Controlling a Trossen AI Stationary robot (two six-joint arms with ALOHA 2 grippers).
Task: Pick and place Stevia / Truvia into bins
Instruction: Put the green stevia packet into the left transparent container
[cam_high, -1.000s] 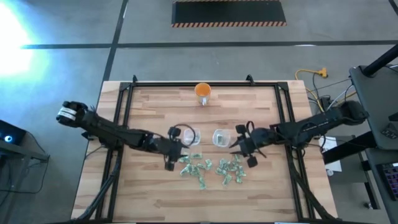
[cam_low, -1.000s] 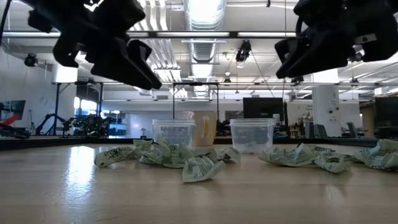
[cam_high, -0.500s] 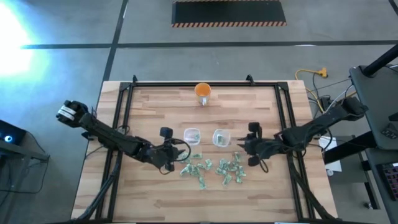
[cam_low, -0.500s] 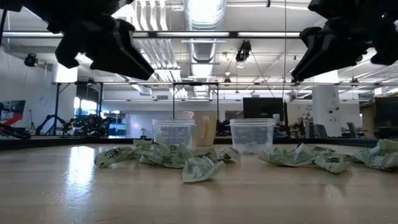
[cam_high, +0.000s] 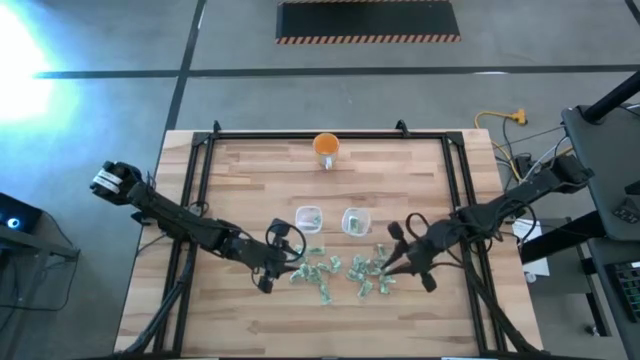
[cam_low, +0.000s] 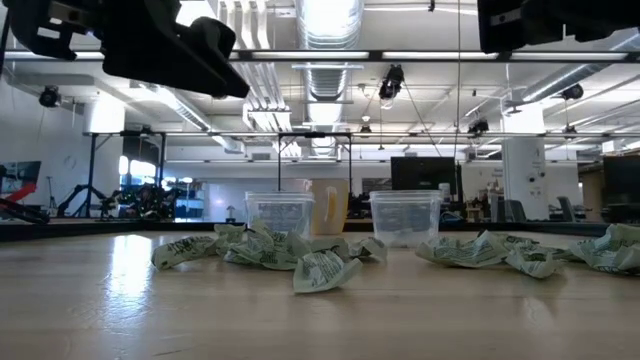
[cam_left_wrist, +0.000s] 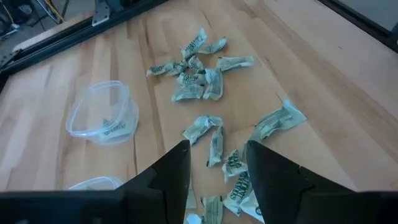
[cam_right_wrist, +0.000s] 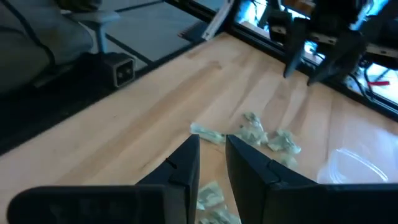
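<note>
Above the sachets (cam_high: 370, 275), your right end effector (cam_high: 392, 262) (fingers narrowly apart, empty) needs one single packet; left end effector (cam_high: 277, 268) gapes, empty, beside the bins (cam_high: 308, 217).

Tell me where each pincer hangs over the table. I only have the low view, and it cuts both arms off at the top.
Observer: The left pincer is open, poised over the left heap of sachets.
Operator: Give me the right one.
Observer: The right pincer points at the right heap, its fingers a narrow gap apart with nothing between them.
Operator: Check the bins.
Observer: Each bin has a sachet lying on its floor.
</note>
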